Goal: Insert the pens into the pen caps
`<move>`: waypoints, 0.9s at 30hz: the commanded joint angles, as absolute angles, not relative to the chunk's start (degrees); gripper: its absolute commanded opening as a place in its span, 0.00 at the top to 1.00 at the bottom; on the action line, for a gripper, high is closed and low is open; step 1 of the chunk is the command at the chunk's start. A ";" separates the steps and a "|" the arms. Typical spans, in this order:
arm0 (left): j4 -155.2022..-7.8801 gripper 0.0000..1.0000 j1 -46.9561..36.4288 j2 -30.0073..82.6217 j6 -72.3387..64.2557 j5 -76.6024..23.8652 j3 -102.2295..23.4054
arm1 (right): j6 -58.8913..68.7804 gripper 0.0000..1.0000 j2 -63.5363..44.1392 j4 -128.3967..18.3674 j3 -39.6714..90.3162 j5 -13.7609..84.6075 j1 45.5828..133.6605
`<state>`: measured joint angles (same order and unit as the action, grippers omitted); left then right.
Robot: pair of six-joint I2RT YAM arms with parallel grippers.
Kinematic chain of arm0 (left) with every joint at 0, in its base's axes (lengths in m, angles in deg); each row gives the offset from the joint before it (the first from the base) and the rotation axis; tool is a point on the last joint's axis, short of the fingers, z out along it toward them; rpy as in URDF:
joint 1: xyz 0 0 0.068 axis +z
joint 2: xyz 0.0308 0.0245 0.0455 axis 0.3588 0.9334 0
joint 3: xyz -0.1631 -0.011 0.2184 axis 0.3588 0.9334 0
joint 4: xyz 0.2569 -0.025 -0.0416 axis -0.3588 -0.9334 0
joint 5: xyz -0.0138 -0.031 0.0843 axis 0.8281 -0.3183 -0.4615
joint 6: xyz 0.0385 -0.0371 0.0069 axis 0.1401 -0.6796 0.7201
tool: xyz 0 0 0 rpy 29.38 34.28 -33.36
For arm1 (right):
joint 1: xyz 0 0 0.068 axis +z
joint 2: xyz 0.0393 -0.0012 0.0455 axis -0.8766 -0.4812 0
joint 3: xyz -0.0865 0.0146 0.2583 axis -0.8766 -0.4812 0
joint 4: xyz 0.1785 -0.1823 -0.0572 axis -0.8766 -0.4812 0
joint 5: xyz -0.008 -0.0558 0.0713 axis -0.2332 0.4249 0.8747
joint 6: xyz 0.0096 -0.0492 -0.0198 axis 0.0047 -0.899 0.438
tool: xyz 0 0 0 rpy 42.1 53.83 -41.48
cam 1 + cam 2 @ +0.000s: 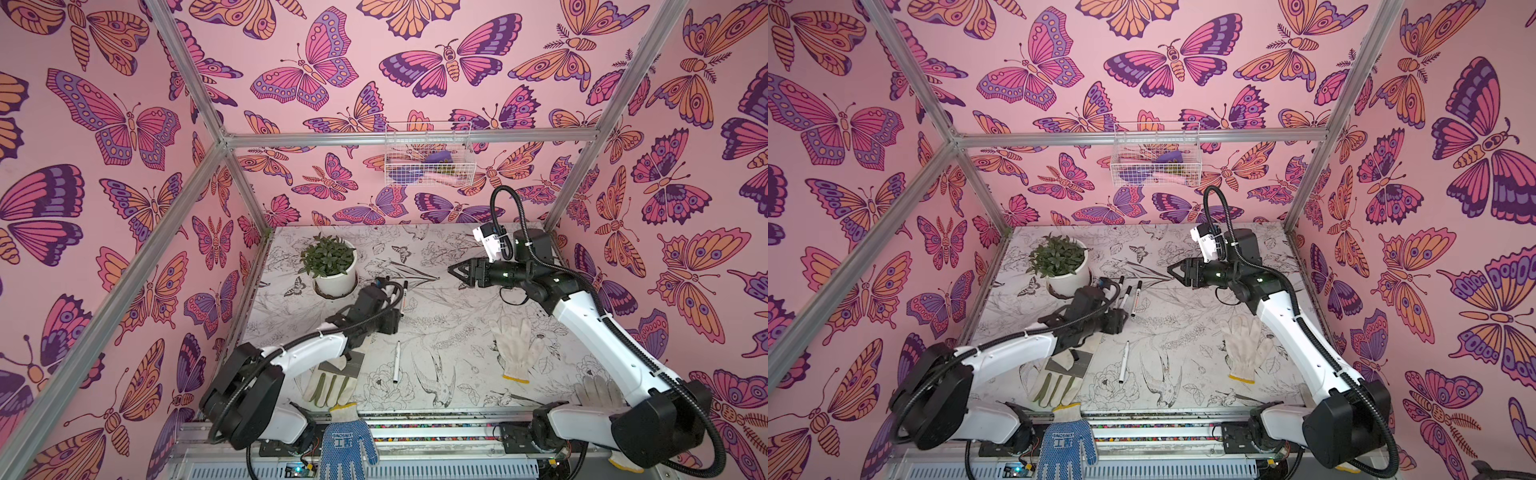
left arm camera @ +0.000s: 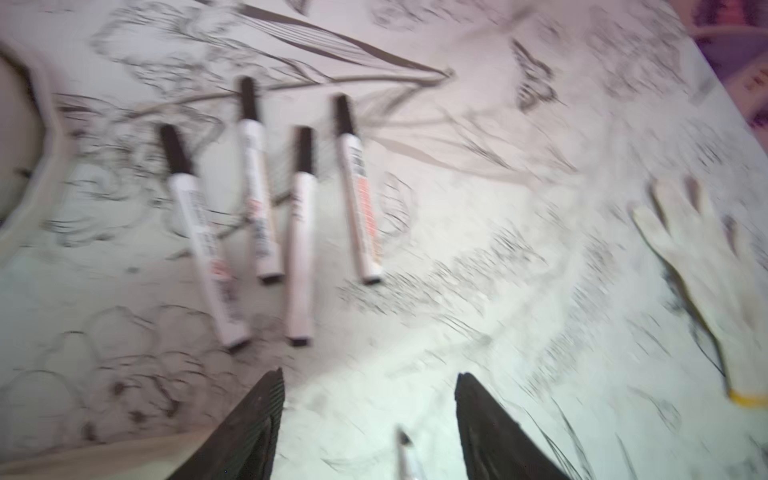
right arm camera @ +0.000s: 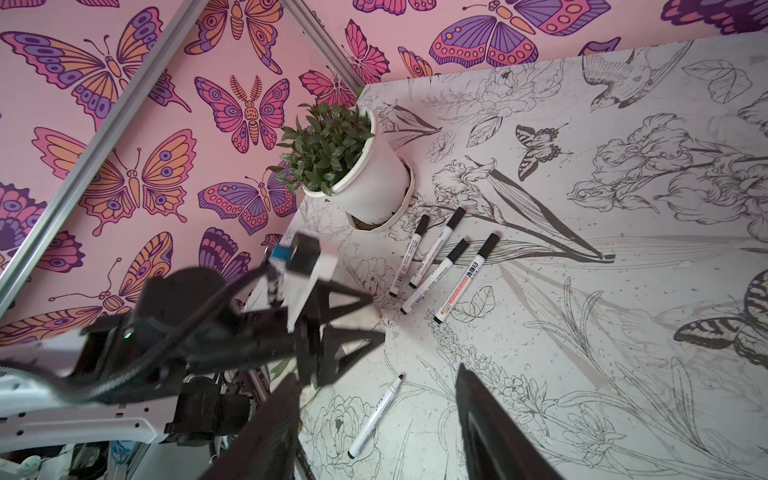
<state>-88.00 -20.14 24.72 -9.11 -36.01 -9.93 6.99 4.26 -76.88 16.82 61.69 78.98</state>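
Note:
Several white pens (image 3: 434, 282) lie side by side next to the plant pot, each with a black pen cap (image 3: 490, 243) on its end; in the left wrist view they (image 2: 301, 237) lie just ahead of the fingers. One pen (image 1: 397, 361) (image 1: 1124, 361) (image 3: 376, 415) lies alone mid-table with its dark tip bare. My left gripper (image 2: 370, 374) (image 3: 374, 318) hovers open between the row and the lone pen, holding nothing. My right gripper (image 1: 451, 269) (image 1: 1170, 269) (image 3: 378, 372) hangs open in the air at the back right, empty.
A white pot with a green plant (image 1: 334, 266) stands at the back left. A white glove (image 1: 513, 345) lies right of centre. A glove with a grey patch (image 1: 332, 382) lies under the left arm, and a blue-dotted glove (image 1: 347, 440) hangs over the front edge. A wire basket (image 1: 428, 153) hangs on the back wall.

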 commanded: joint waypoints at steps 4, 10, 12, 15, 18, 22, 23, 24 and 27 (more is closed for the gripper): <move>-104.70 0.29 -31.05 29.24 -10.13 -42.63 -7.82 | 4.34 0.39 4.04 -79.20 16.77 58.86 79.17; -114.56 0.31 -34.95 36.18 -12.48 -49.94 -12.40 | 4.51 0.40 4.62 -79.34 16.64 59.48 79.17; -118.33 0.39 -35.49 37.59 -15.31 -51.10 -14.00 | 4.39 0.40 4.80 -79.51 16.59 58.95 79.15; -119.21 0.69 -35.32 37.50 -15.51 -50.81 -14.40 | 4.39 0.40 4.69 -79.55 16.58 58.84 79.17; -117.57 0.98 -33.58 36.33 -14.30 -49.93 -14.52 | 4.71 0.40 4.49 -79.13 16.16 58.25 79.17; -110.77 1.00 -27.13 30.85 -13.25 -44.23 -14.30 | 5.62 0.39 4.27 -78.52 15.88 58.39 79.16; -107.71 1.00 -25.17 28.78 -12.21 -41.42 -14.13 | 6.02 0.39 4.34 -78.14 15.58 58.78 79.17; -104.90 1.00 -23.73 26.72 -10.79 -39.14 -14.24 | 6.51 0.39 4.36 -77.59 15.21 59.29 79.17; -95.20 1.00 -19.54 21.14 -8.14 -29.37 -14.75 | 8.02 0.38 4.10 -75.45 13.70 62.74 79.47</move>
<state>-105.75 -22.11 25.90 -11.40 -39.66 -14.44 6.99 4.26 -77.47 15.07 59.70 78.98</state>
